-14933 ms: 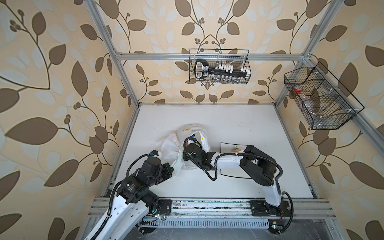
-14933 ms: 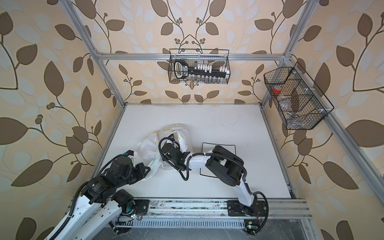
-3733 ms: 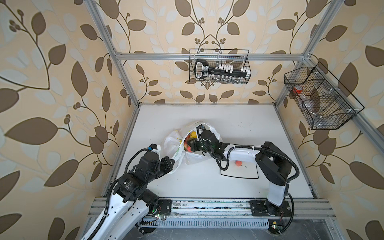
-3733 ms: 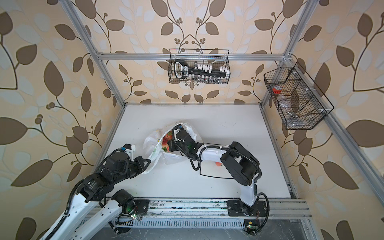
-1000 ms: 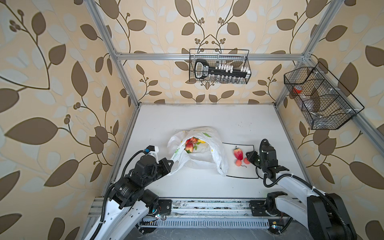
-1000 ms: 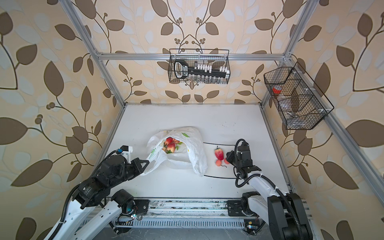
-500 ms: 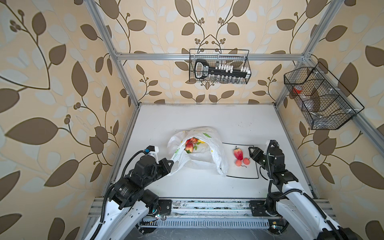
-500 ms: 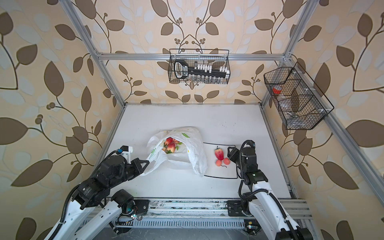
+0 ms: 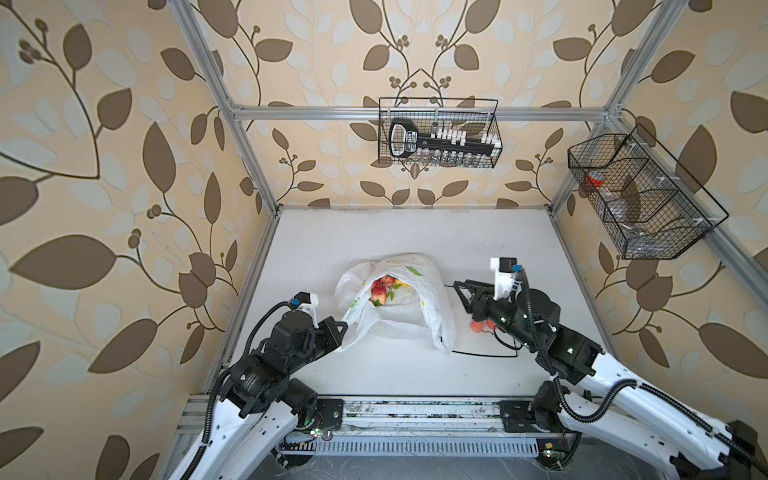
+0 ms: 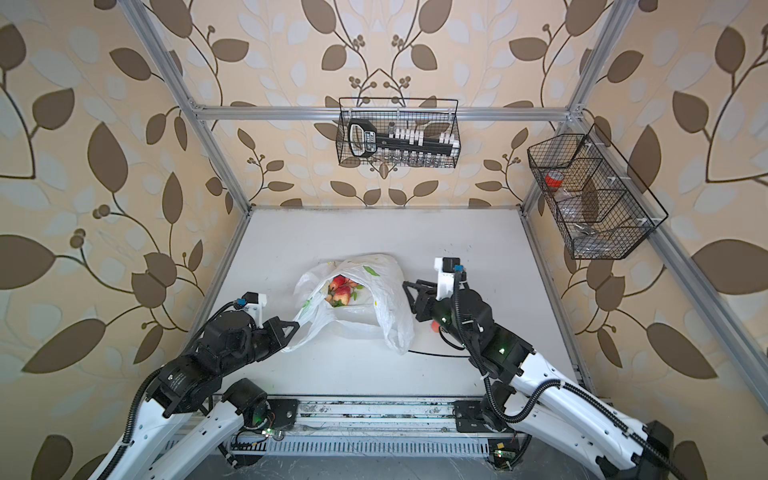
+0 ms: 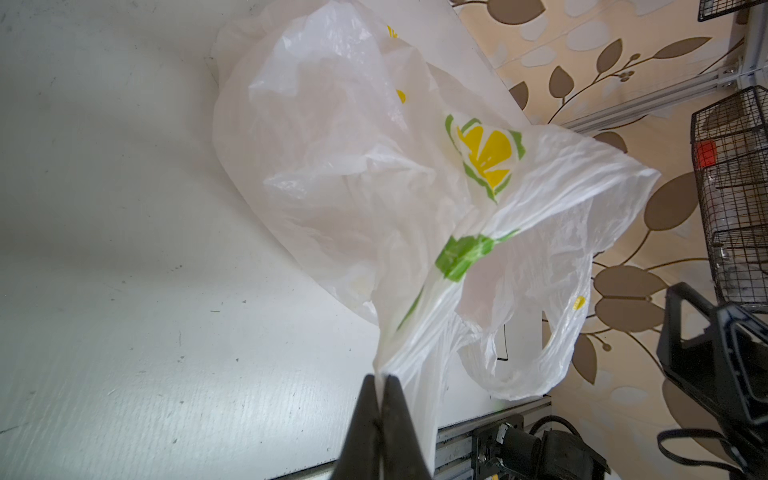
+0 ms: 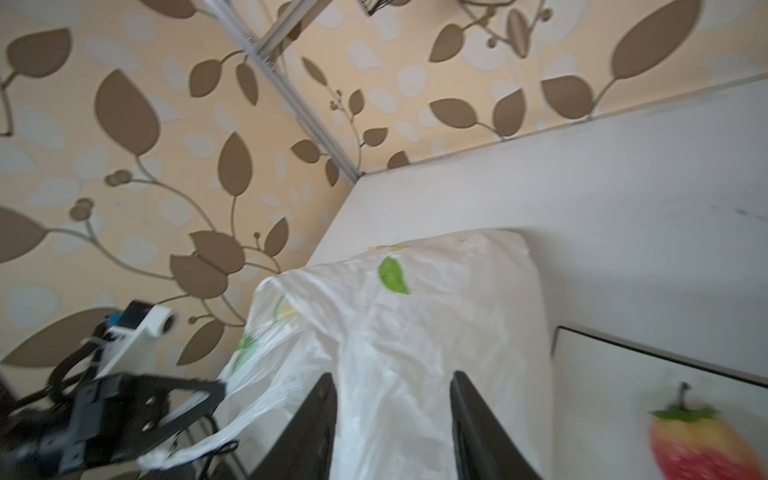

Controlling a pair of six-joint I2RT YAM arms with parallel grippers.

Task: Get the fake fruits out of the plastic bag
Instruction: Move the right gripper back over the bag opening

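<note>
**Bag pinched at left, right jaws empty over plate**

The left gripper sat lower left of centre in both top views, clamped tight on a twisted loop handle of the plastic bag. In the left wrist view its fingertips met flat on the gathered film.

The bag lay crumpled on the white table at mid-frame, its mouth gaping toward the front, the robot's side. The fake fruits sat inside the mouth: red-pink apples with a bit of yellow and green (could not count them).

The right gripper hung just right of the bag, jaws moderately apart with nothing between them. The right wrist view showed only bag beyond them.

Under it lay the black-rimmed plate. It held a strawberry, and red-orange pieces showed partly from under the gripper.
</note>
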